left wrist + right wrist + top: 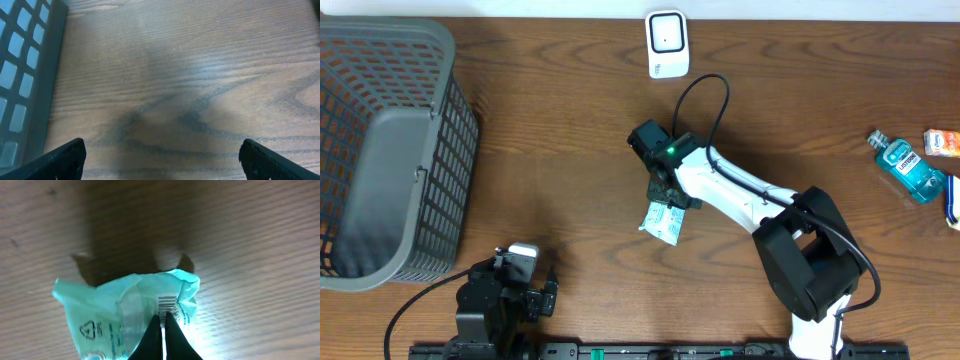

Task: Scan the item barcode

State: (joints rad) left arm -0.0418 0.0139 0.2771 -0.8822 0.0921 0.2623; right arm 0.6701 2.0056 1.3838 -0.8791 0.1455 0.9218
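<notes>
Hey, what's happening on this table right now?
The right end effector is shut over a pale green packet near the middle of the table, its barcode showing in the wrist view. The white scanner sits at the far edge. The left end effector is open and empty near the basket.

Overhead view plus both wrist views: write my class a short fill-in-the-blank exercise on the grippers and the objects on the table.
1. The right gripper is ____ over the pale green packet.
2. The left gripper stands ____ above the table.
3. The packet's barcode shows in the ____ wrist view.
4. The mouthwash bottle is ____ in colour.
Missing words: shut; open; right; blue.
</notes>
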